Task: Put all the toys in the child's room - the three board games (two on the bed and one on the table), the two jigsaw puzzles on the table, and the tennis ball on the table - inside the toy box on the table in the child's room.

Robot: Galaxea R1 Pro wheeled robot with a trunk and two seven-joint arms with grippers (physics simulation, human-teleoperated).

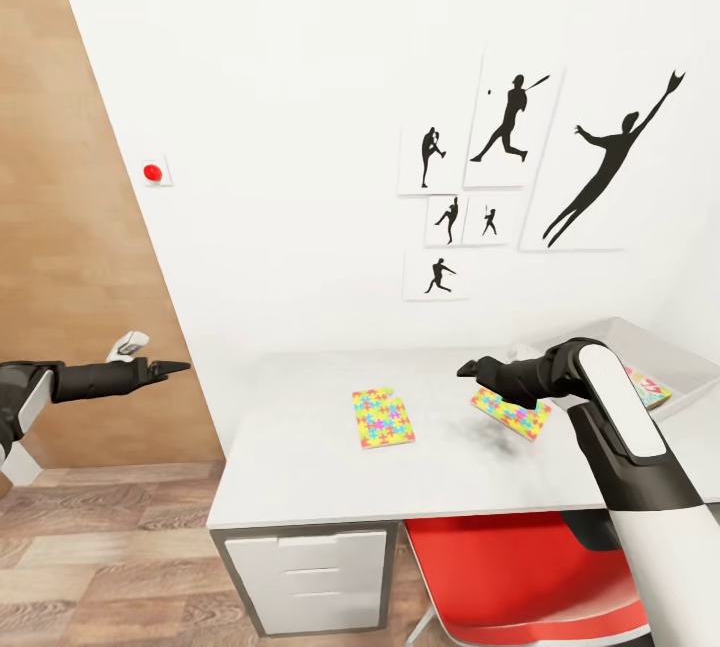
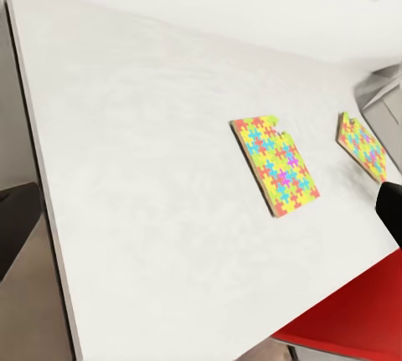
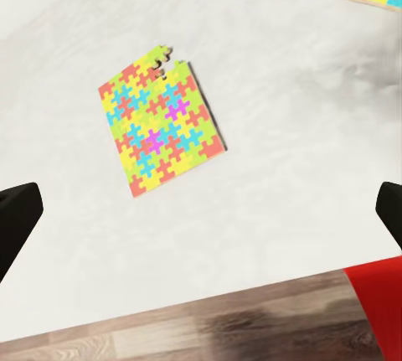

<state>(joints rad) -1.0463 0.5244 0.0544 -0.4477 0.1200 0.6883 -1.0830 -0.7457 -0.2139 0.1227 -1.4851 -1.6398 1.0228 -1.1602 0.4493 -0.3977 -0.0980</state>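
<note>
At the left edge of the head view, the left claw hangs off the bench, its fingers wide open, grasping nothing. Mid-frame, one jigsaw puzzle lies flat. To its right, the right claw hovers released above the second puzzle. The toy box sits at the right edge. Judged step: picking a puzzle; next, descend and clench.
</note>
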